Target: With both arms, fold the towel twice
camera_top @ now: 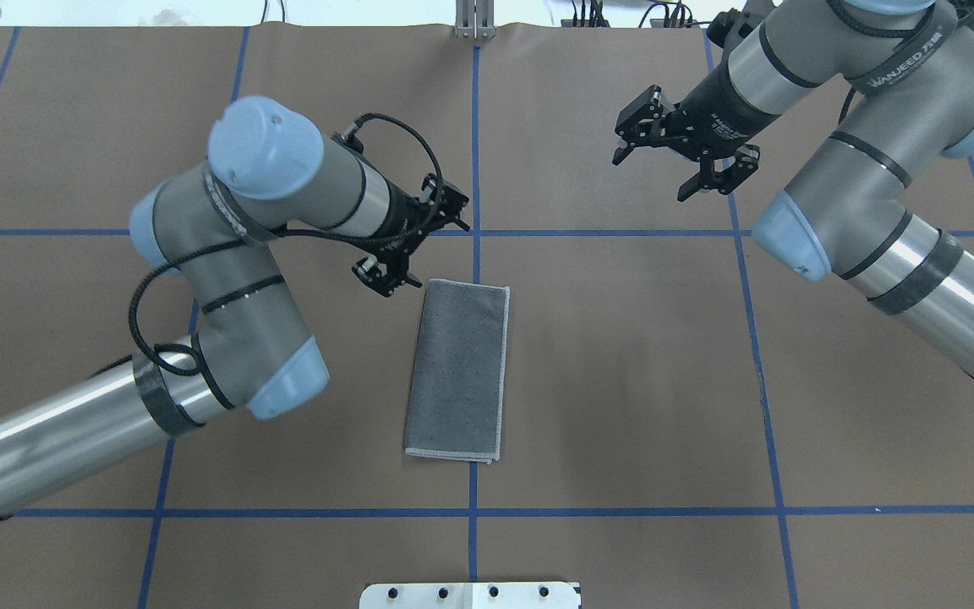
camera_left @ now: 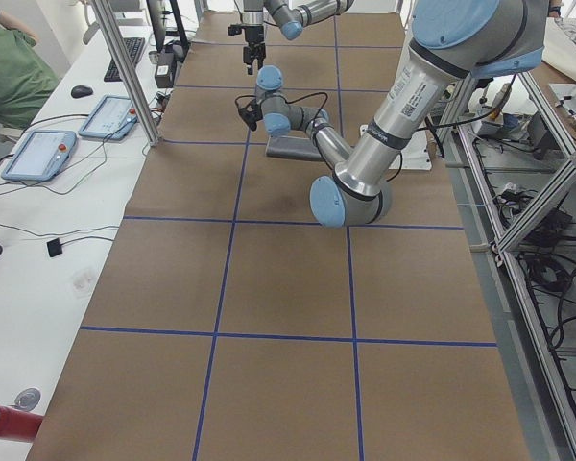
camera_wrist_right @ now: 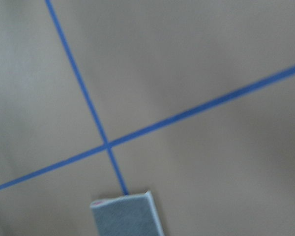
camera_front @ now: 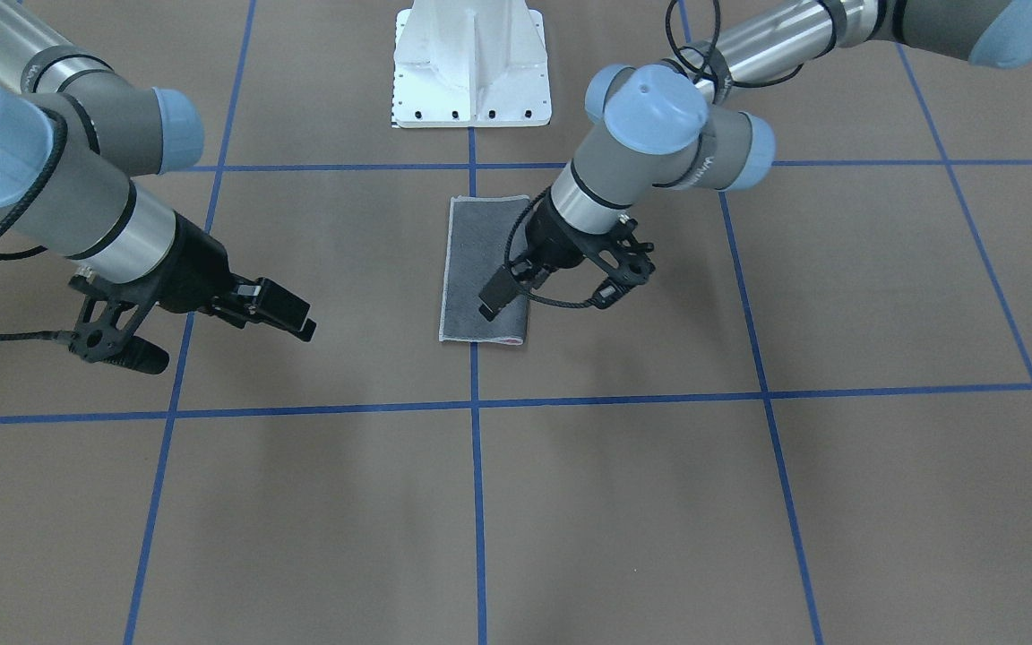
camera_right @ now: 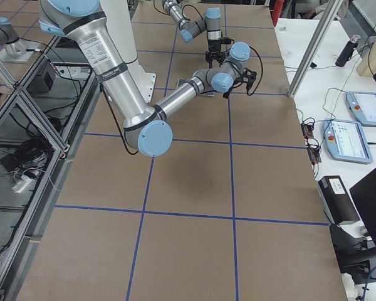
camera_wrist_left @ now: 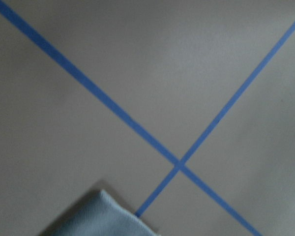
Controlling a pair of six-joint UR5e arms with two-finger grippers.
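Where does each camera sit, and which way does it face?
Front-facing: across the table, facing the pedestal; both arms.
Overhead: behind the robot, looking down; both arms.
Exterior left: table's end; left arm nearest.
Exterior right: opposite end; right arm nearest.
Wrists: looking down at the table; no arm shows.
Shared: both wrists catch the towel.

The towel point(camera_top: 457, 372) is seen as matt, nubby terry cloth; the table point(camera_top: 622, 381) is covered in matt brown paper, marked with smooth blue tape point(camera_top: 622, 512).
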